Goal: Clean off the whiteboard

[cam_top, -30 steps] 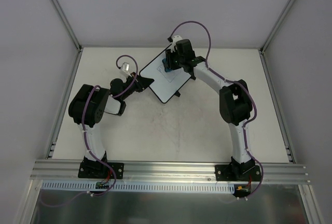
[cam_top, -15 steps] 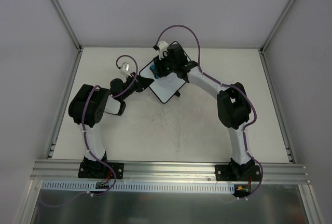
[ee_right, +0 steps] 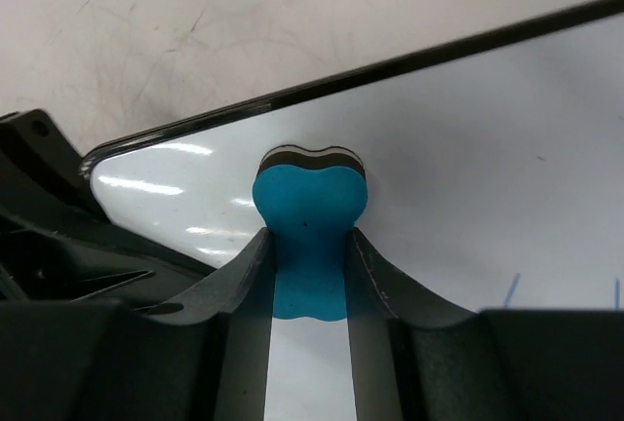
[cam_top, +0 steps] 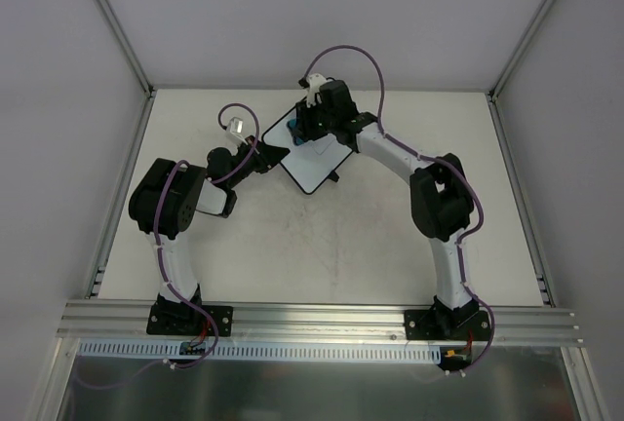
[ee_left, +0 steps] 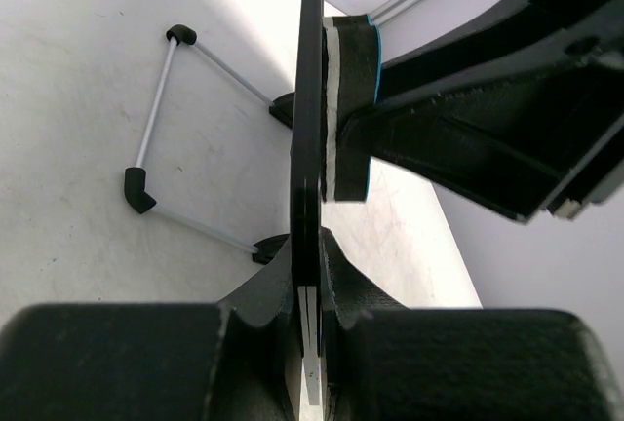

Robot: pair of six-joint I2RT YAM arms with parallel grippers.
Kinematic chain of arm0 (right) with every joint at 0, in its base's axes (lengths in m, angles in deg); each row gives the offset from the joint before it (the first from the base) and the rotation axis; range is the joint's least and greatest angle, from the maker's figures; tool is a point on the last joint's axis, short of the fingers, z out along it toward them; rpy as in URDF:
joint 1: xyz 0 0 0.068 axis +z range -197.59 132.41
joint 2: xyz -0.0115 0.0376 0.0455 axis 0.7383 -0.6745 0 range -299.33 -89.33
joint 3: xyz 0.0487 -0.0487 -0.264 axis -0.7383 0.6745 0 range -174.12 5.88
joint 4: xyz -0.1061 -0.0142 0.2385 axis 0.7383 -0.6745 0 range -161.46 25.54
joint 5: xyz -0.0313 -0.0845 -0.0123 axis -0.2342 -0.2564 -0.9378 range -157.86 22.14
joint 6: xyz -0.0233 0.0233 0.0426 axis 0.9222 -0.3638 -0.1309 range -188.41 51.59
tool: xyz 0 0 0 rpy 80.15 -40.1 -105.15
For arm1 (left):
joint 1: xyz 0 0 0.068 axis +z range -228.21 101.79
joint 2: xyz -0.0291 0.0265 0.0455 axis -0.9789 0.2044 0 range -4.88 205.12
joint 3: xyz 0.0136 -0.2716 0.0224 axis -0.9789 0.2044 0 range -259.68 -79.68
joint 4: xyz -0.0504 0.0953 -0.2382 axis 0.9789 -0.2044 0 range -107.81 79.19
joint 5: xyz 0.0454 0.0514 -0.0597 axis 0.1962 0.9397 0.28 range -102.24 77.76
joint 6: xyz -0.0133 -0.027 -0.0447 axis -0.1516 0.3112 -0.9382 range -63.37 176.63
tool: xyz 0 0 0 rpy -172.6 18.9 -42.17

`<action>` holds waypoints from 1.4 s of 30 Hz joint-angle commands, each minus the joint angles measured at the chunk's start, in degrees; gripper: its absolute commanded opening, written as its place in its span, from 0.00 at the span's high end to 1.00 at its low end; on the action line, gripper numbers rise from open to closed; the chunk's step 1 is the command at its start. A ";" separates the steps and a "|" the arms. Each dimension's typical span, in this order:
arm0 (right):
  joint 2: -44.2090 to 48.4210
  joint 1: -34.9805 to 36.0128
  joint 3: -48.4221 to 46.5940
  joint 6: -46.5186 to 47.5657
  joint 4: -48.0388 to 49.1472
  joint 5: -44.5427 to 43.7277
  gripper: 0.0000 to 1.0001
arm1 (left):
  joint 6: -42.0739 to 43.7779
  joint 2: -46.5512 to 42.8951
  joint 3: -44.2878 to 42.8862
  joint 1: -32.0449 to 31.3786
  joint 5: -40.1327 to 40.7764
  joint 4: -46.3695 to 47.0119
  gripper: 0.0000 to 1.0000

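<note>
The whiteboard [cam_top: 317, 163], white with a black frame, stands tilted at the back middle of the table. My left gripper [cam_top: 274, 155] is shut on its left corner. In the left wrist view the board is edge-on [ee_left: 310, 99] and clamped in my left gripper [ee_left: 314, 280]. My right gripper [cam_top: 303, 129] is shut on the waist of a blue bone-shaped eraser [cam_top: 293, 130]. The eraser [ee_right: 310, 211] is pressed flat on the board's face [ee_right: 468, 148] near its upper left corner. Short faint blue marks [ee_right: 512, 289] show at the lower right of the right wrist view.
The board's wire stand [ee_left: 156, 99] with black feet rests on the scuffed white tabletop [cam_top: 322, 246]. Aluminium rails and grey walls [cam_top: 117, 31] enclose the table. The two arms meet at the board, and the left gripper's body [ee_right: 39, 216] lies close beside the eraser.
My right gripper has slid the eraser leftward across the board, from its upper middle to near the left corner. The left gripper and the board have stayed put.
</note>
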 commanded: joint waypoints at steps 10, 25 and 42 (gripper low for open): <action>-3.82 -11.33 4.24 -18.52 -3.11 -4.18 1.00 | 1.24 -0.91 1.43 -0.65 -3.37 16.77 1.00; -3.91 -16.08 7.67 -27.14 -5.13 -6.90 1.00 | 0.97 -0.73 1.60 -0.65 -3.28 17.21 1.00; -1.63 -12.76 8.46 -21.08 -4.43 -6.11 1.00 | 1.06 -0.21 1.08 -0.65 -3.63 17.39 1.00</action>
